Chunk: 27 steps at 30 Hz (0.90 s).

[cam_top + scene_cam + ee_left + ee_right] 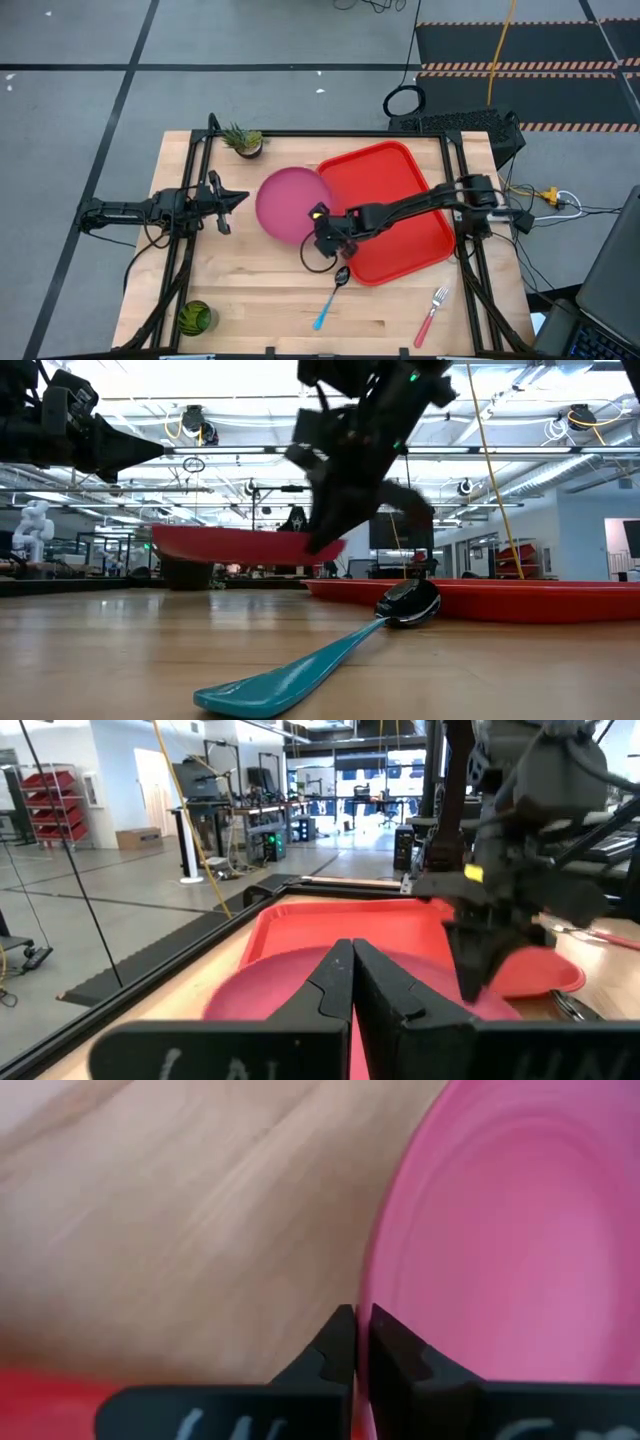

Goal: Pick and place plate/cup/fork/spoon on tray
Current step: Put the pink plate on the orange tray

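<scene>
Two arms show from above: our right hand (322, 232) sits at the near edge of the pink plate (287, 203), which overlaps the red tray (400, 210), and its wrist view has the fingers pinched tight on the plate rim. From table height we see what overhead hides: the plate is lifted off the worktop (250, 295). Our left hand (232, 198) hovers left of the plate, fingers closed on nothing, while spoon (330, 298), fork (431, 313) and cup (195, 318) stay along the front edge.
</scene>
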Tool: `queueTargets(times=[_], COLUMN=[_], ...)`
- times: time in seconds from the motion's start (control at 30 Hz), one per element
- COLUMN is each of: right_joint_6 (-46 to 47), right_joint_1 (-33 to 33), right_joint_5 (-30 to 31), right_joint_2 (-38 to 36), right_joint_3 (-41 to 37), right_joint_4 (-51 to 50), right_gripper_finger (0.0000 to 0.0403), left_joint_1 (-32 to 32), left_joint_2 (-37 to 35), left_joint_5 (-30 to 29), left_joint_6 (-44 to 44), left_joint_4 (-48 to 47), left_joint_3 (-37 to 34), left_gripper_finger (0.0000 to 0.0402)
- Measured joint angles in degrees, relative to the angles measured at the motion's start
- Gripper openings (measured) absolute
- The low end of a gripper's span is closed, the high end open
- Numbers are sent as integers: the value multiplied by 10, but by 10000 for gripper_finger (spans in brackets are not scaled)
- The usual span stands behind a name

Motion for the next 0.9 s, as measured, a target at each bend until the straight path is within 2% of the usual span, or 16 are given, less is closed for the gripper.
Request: queueTargets(times=[0.27,0.43,0.57,0.77,0.9], right_joint_6=[159,318,416,493,521], right_joint_1=[-9,-37,-57,-67,-67], right_joint_5=[1,44,44,42,44], right_joint_2=[-74,-108,-150,-220,-246], right_joint_3=[0,-13,-78,-191,-230], right_joint_4=[-167,-258,-254,-171,-134], right_gripper_finger=[0,0,0,0,0], left_joint_1=[0,0,0,0,0], left_joint_2=[0,0,0,0,0], left_joint_5=[0,0,0,0,0], left_joint_6=[0,0,0,0,0], left_joint_4=[0,0,0,0,0], left_joint_3=[0,0,0,0,0], left_gripper_finger=[6,6,6,6,6])
